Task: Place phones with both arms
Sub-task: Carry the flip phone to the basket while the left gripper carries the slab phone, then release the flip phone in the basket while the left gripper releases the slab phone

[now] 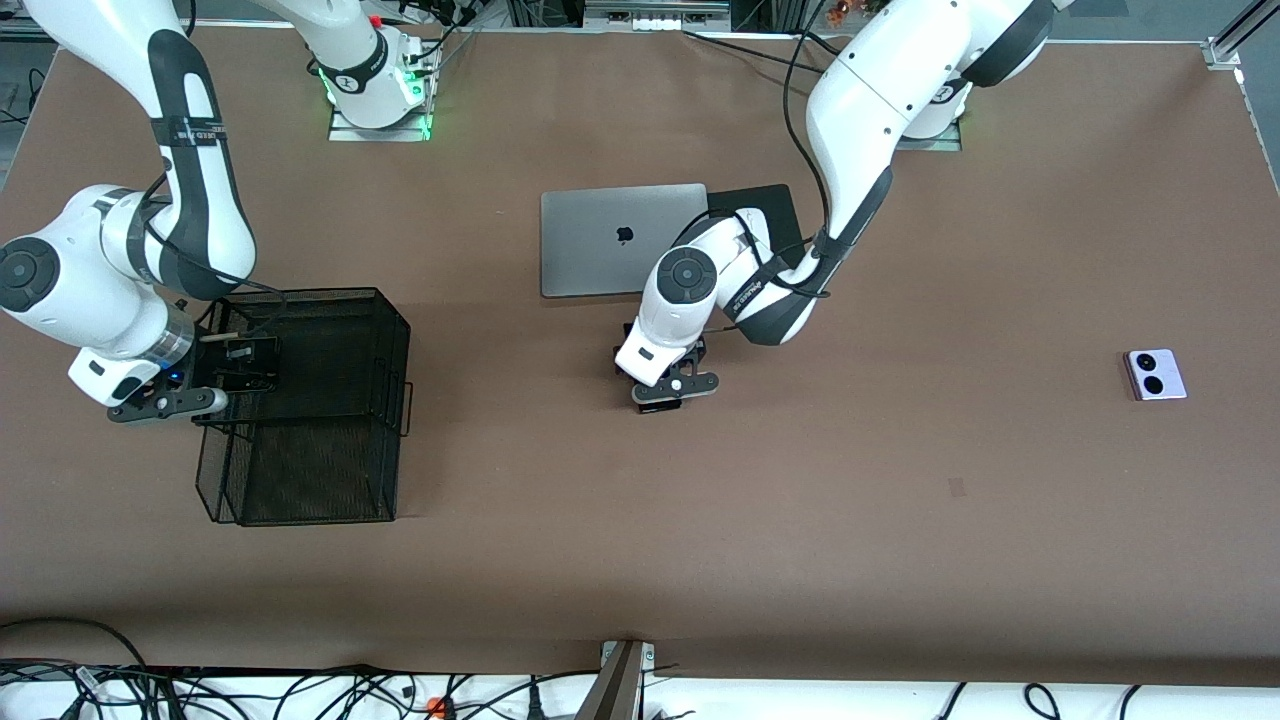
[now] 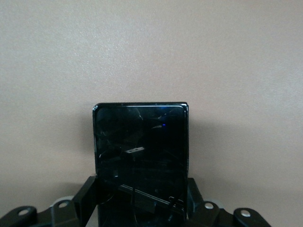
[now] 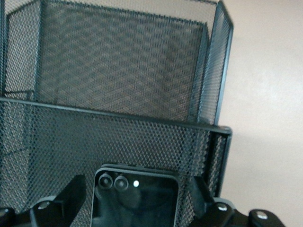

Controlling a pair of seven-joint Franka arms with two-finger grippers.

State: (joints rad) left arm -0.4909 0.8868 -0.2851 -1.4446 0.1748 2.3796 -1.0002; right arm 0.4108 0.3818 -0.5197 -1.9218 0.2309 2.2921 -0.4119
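Note:
My right gripper (image 1: 235,372) hangs inside the black mesh basket (image 1: 320,470) at the right arm's end of the table. Its fingers (image 3: 71,198) stand open, with a gap on each side of a small black flip phone (image 3: 136,205) with two lenses that rests upright against the mesh. My left gripper (image 1: 668,388) is low over the table beside the grey laptop (image 1: 610,240), shut on a black slab phone (image 2: 140,142) whose glossy face points at the wrist camera. A lilac-white flip phone (image 1: 1155,373) lies flat toward the left arm's end.
The basket (image 3: 118,71) has tall mesh walls and a divider close around the right gripper. A flat black pad (image 1: 770,210) lies beside the laptop, partly under the left arm. Cables run along the table edge nearest the camera.

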